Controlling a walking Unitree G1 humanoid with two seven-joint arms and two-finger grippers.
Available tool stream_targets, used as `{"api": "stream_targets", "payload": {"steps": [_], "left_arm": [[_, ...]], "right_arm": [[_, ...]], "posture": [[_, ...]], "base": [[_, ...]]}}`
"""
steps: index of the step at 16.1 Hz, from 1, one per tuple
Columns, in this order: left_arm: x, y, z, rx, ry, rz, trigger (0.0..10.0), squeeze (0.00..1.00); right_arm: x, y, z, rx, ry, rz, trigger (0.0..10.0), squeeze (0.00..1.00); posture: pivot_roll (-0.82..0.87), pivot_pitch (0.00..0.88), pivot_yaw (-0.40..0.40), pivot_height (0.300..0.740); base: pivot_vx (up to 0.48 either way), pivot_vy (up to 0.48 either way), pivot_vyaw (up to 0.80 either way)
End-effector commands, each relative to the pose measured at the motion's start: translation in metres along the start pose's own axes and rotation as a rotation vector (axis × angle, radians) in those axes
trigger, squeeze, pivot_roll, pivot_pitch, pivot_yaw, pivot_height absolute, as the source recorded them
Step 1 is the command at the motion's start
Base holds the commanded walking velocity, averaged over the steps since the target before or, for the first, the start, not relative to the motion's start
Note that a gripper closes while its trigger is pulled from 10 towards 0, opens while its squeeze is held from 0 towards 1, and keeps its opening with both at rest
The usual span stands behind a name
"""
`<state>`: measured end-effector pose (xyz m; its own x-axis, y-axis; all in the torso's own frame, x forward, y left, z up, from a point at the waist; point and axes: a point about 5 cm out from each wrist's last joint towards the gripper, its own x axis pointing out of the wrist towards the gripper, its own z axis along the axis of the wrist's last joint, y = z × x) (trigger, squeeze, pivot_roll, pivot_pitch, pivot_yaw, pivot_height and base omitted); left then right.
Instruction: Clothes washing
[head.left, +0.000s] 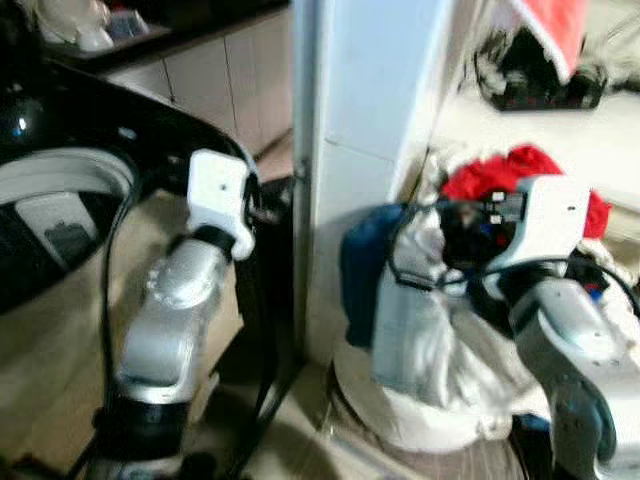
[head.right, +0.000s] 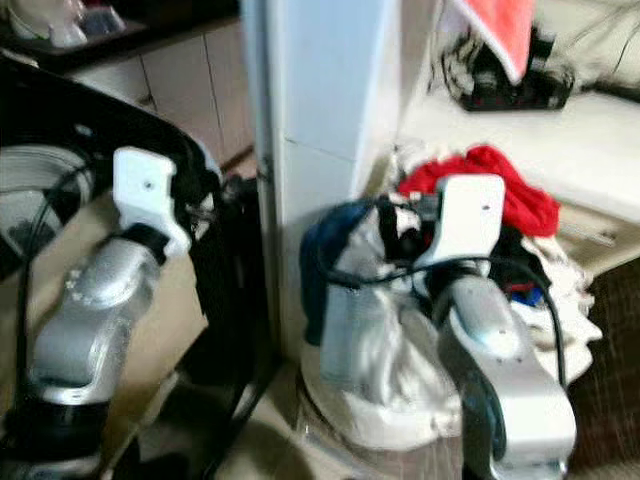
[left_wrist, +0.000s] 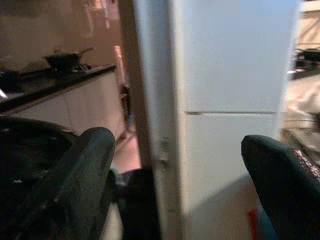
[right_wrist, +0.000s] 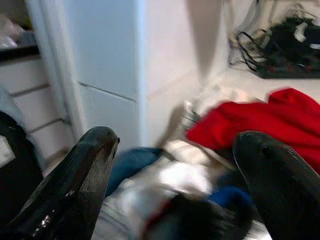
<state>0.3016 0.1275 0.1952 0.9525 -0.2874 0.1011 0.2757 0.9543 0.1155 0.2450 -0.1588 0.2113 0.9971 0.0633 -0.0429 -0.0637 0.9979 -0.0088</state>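
- Red cloth (right_wrist: 280, 117) lay on top of the laundry pile, straight ahead of my right claw (right_wrist: 172, 165) and a little to its right, so that arm was plainly the nearer one.
- My right claw stood wide, its two fingers (right_wrist: 85, 170) spread apart with nothing between them, hovering above the pile and apart from it.
- White laundry basket (head.left: 430, 415) sat on a brown seat at the near right, against the white pillar (head.left: 370, 110); it was heaped over its rim with a pale grey-white garment (head.left: 425, 330), a dark blue one (head.left: 360, 265) on the left side and the red one at the far side.
- I judged no clear long axis in the crumpled heap; the reach would go forward and down into it.
- My left claw (left_wrist: 175, 165) was also spread wide and empty, pointing at the pillar, left of the basket.
- Black washing machine (head.left: 60, 200) stood to the far left with its round opening towards me; I could not tell what was inside.
- Tangled black cables (head.left: 540, 75) lay on the white desk (head.left: 560, 140) beyond the pile.
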Motion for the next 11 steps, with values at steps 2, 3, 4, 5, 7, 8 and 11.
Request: {"api": "stream_targets", "payload": {"steps": [2, 3, 4, 5, 7, 8, 11], "left_arm": [[0.002, 0.007, 0.002, 0.017, 0.015, 0.041, 10.0, 0.0], [0.002, 0.007, 0.002, 0.019, 0.022, 0.033, 10.0, 0.0], [0.001, 0.007, 0.0, 0.033, 0.028, 0.021, 10.0, 0.0], [-0.003, 0.006, 0.0, 0.044, 0.014, -0.041, 10.0, 0.0], [-0.01, 0.005, 0.004, 0.031, -0.016, -0.179, 10.0, 0.0], [-0.013, 0.006, 0.006, 0.029, -0.024, -0.248, 10.0, 0.0], [-0.024, 0.005, 0.012, 0.056, -0.011, -0.451, 10.0, 0.0]], "right_arm": [[0.004, 0.0, 0.006, -0.03, -0.014, 0.036, 10.0, 0.0], [0.005, -0.001, 0.007, -0.043, -0.011, 0.047, 10.0, 0.0], [0.007, -0.002, 0.007, -0.06, 0.0, 0.063, 10.0, 0.0], [0.009, -0.002, 0.008, -0.09, 0.009, 0.107, 10.0, 0.0], [0.006, -0.008, 0.004, -0.13, 0.083, 0.119, 10.0, 1.0], [0.003, -0.011, -0.001, -0.168, 0.163, 0.124, 10.0, 1.0], [-0.008, -0.01, -0.002, -0.2, 0.276, 0.178, 10.0, 1.0]], "posture": [[-0.11, 0.0, -0.011, 0.74], [-0.11, 0.0, -0.013, 0.74], [-0.11, 0.0, -0.016, 0.74], [-0.11, 0.0, -0.016, 0.74], [-0.11, 0.001, -0.025, 0.74], [-0.1, 0.002, -0.03, 0.74], [-0.11, 0.003, -0.022, 0.74]], "base": [[0.0, 0.0, 0.0], [0.0, 0.0, 0.0], [0.0, 0.0, 0.0], [0.0, 0.0, 0.0], [0.0, 0.0, 0.0], [0.0, 0.0, 0.0], [0.0, 0.0, 0.0]]}}
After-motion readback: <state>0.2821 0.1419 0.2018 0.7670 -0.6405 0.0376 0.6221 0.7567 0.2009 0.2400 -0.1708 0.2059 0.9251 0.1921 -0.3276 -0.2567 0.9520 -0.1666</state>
